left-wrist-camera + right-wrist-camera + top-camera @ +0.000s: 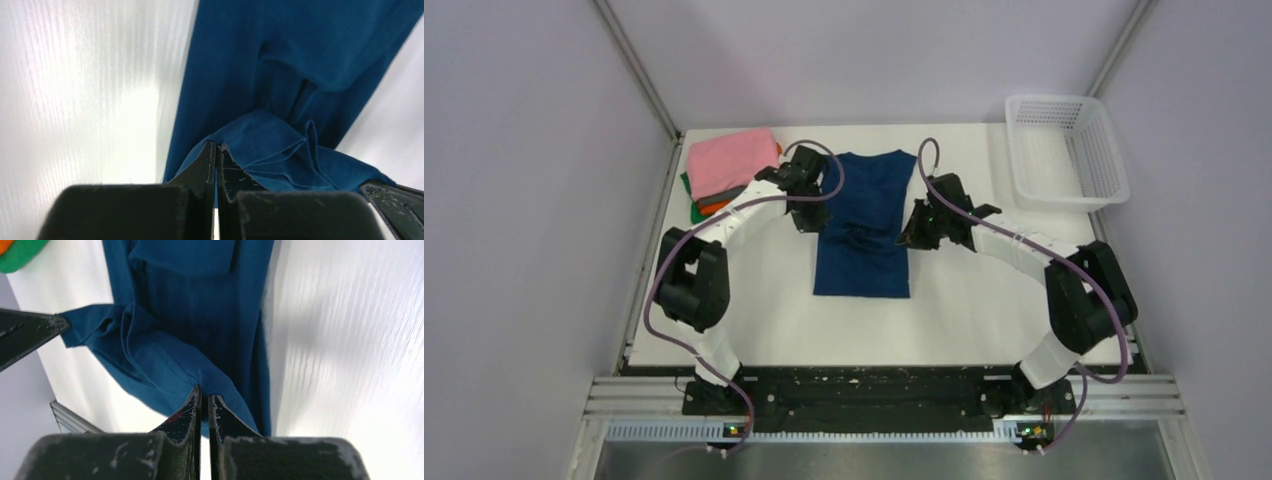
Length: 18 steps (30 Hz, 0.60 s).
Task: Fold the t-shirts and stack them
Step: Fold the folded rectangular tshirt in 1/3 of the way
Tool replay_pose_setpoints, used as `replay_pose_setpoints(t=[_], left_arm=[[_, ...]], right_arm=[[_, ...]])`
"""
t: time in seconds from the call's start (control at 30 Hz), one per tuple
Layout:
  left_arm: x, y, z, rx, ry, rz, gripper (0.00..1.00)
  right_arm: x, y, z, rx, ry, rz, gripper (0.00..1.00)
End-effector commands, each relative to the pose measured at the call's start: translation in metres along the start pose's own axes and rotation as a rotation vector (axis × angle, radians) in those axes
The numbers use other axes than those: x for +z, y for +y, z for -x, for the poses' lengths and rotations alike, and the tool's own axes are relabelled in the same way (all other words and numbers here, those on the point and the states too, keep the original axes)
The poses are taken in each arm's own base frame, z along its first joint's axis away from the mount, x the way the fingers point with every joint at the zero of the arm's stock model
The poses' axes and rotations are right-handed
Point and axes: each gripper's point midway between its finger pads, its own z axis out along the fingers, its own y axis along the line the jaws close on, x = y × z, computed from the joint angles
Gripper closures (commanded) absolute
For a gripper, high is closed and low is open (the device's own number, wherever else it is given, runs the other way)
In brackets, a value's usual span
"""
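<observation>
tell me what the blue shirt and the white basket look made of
The blue shirt: soft matte knit cloth, probably cotton; it drapes, creases and shows a stitched hem. The white basket: probably rigid moulded plastic, faintly glossy, with open mesh walls.

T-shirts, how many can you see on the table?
5 for sure: the navy t-shirt lying in the middle, then a pile at the far left: pink t-shirt on top, grey t-shirt, orange t-shirt and green t-shirt peeking out beneath. More may hide inside.
</observation>
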Motion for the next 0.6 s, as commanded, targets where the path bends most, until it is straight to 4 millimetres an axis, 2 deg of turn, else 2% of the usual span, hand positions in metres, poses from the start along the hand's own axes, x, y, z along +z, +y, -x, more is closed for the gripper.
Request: replay_pose_setpoints(t=[0.0, 0.13, 0.27, 0.3, 0.37, 0.4, 0.47, 0.5, 0.57], left_arm=[[0.002, 0.006, 0.021, 0.003, -0.021, 0.018, 1.00], [0.014, 0.008, 0.034, -0.002, -0.009, 0.007, 1.00], [0.027, -0.003, 0.039, 0.016, 0.022, -0.030, 1.00], [0.031, -0.006, 0.040, 0.022, 0.031, -0.044, 0.97], [0.037, -0.009, 0.041, 0.030, 0.050, -0.054, 0.80], [0.038, -0.010, 0.042, 0.035, 0.055, -0.056, 0.70], [0.035, -0.013, 0.046, 0.045, 0.058, -0.071, 0.47], [0.031, -0.015, 0.049, 0.052, 0.048, -0.081, 0.36], [0.019, -0.017, 0.053, 0.058, 0.022, -0.094, 0.21]], right_arm=[[0.013, 0.013, 0.030, -0.046, -0.027, 0.071, 1.00], [0.027, 0.013, 0.044, -0.057, -0.035, 0.087, 1.00], [0.044, 0.002, 0.054, -0.047, -0.053, 0.083, 0.99], [0.048, 0.001, 0.056, -0.043, -0.059, 0.087, 0.98], [0.054, 0.000, 0.064, -0.034, -0.070, 0.101, 0.92], [0.056, 0.000, 0.069, -0.033, -0.077, 0.107, 0.85], [0.056, 0.006, 0.076, -0.056, -0.087, 0.138, 0.55], [0.054, 0.009, 0.078, -0.065, -0.094, 0.152, 0.45], [0.047, 0.013, 0.078, -0.077, -0.111, 0.170, 0.33]])
